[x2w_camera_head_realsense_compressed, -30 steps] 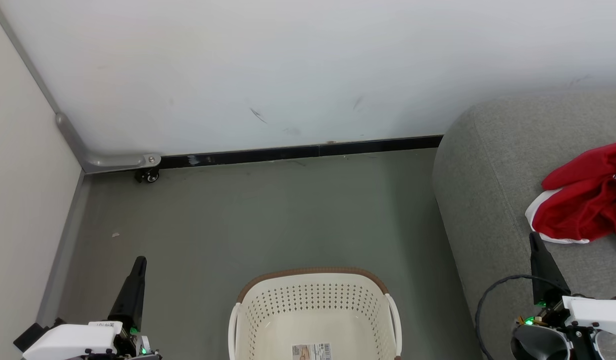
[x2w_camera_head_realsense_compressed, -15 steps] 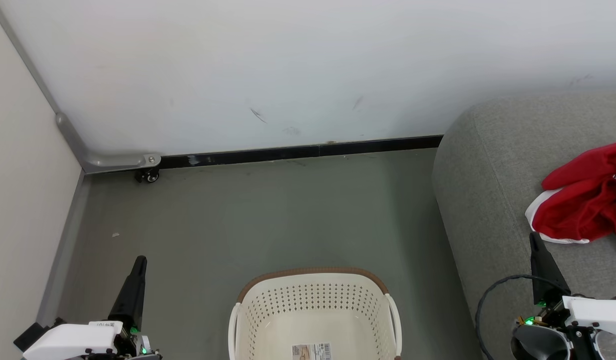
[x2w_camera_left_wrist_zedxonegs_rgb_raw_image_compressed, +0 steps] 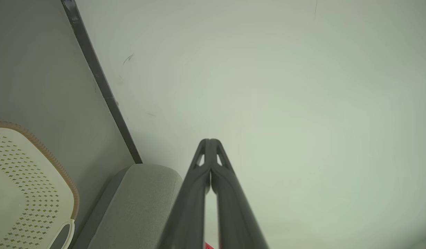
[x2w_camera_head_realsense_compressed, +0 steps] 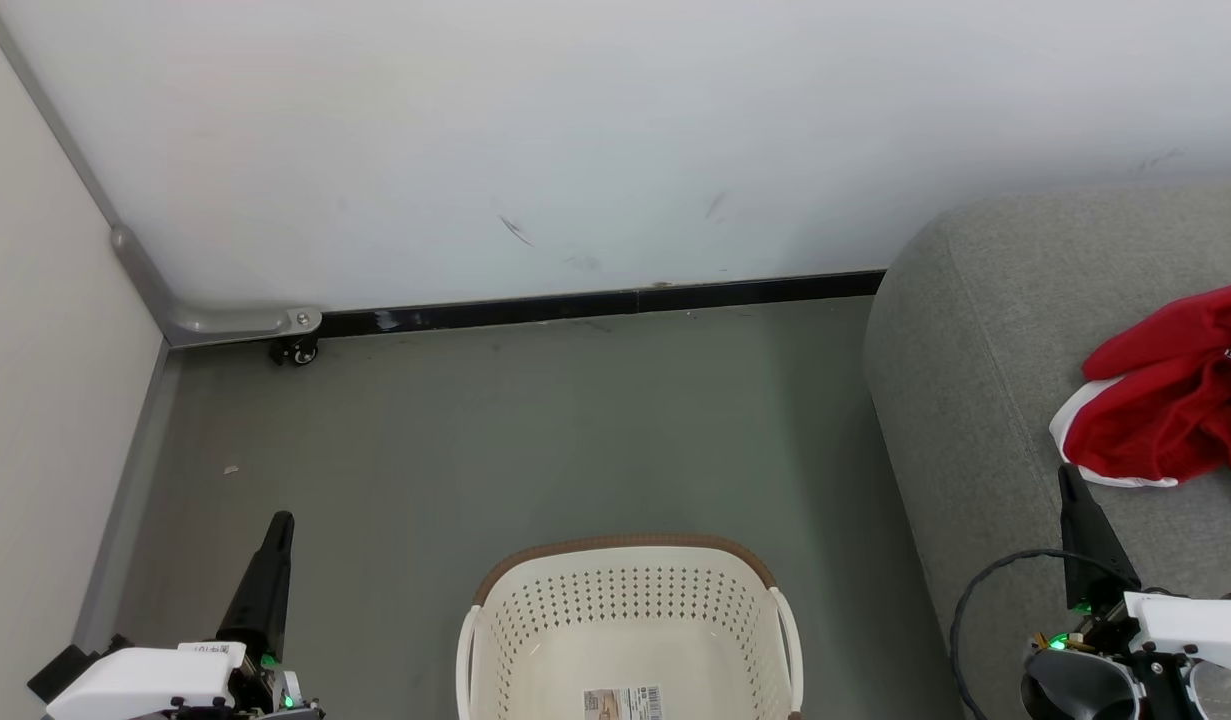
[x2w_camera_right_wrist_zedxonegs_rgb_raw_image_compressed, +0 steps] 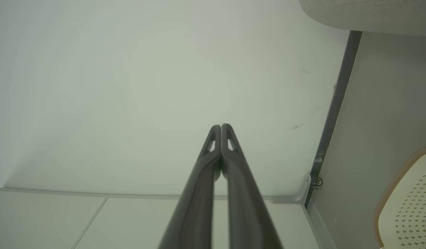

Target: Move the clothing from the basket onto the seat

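The red clothing (x2w_camera_head_realsense_compressed: 1170, 405), with a white band at its lower edge, lies bunched on the grey seat (x2w_camera_head_realsense_compressed: 985, 330) at the right. On the floor at the bottom centre stands the cream basket (x2w_camera_head_realsense_compressed: 625, 610) with a brown rim; it holds nothing but a barcode sticker (x2w_camera_head_realsense_compressed: 623, 703) on its floor. My left gripper (x2w_camera_head_realsense_compressed: 278, 525) is shut and holds nothing, low at the left of the basket. My right gripper (x2w_camera_head_realsense_compressed: 1067, 476) is shut and holds nothing, just below the clothing, over the seat. Both wrist views show shut fingertips, the left gripper (x2w_camera_left_wrist_zedxonegs_rgb_raw_image_compressed: 210, 141) and the right gripper (x2w_camera_right_wrist_zedxonegs_rgb_raw_image_compressed: 220, 127), before the white wall.
A white wall (x2w_camera_head_realsense_compressed: 575, 140) with a black skirting (x2w_camera_head_realsense_compressed: 595, 303) closes the back. A pale panel (x2w_camera_head_realsense_compressed: 35, 400) on a small castor (x2w_camera_head_realsense_compressed: 297, 351) bounds the left. Grey floor (x2w_camera_head_realsense_compressed: 515, 430) lies between the basket and the wall.
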You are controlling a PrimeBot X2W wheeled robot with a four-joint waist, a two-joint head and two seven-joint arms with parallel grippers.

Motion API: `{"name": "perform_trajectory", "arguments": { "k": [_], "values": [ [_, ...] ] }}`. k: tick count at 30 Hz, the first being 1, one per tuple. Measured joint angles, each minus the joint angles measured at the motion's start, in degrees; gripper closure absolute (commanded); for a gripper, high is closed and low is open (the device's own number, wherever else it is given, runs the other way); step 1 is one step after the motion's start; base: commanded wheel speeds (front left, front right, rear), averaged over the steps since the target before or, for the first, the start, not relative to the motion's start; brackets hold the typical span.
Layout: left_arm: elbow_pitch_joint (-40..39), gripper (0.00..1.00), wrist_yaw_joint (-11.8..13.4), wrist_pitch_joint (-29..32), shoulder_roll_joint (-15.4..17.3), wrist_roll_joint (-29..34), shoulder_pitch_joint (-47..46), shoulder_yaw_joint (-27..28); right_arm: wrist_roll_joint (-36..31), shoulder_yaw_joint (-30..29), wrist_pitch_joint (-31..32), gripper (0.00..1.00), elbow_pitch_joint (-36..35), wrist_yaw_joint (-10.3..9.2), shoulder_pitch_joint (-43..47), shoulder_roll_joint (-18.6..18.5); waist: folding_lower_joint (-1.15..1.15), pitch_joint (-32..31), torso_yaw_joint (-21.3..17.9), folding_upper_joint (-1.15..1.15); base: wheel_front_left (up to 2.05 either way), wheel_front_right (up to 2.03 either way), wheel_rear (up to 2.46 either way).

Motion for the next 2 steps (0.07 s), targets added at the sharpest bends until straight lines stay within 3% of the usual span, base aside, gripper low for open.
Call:
{"name": "perform_trajectory", "arguments": {
  "k": [2],
  "values": [
    [0.00, 1.00, 0.00, -0.01, 0.00, 0.00, 0.00, 0.00, -0.01, -0.01, 0.00, 1.00, 0.00, 0.00, 0.00, 0.00, 0.00, 0.00, 0.00, 0.00, 0.00, 0.00, 0.00]
  ]
}}
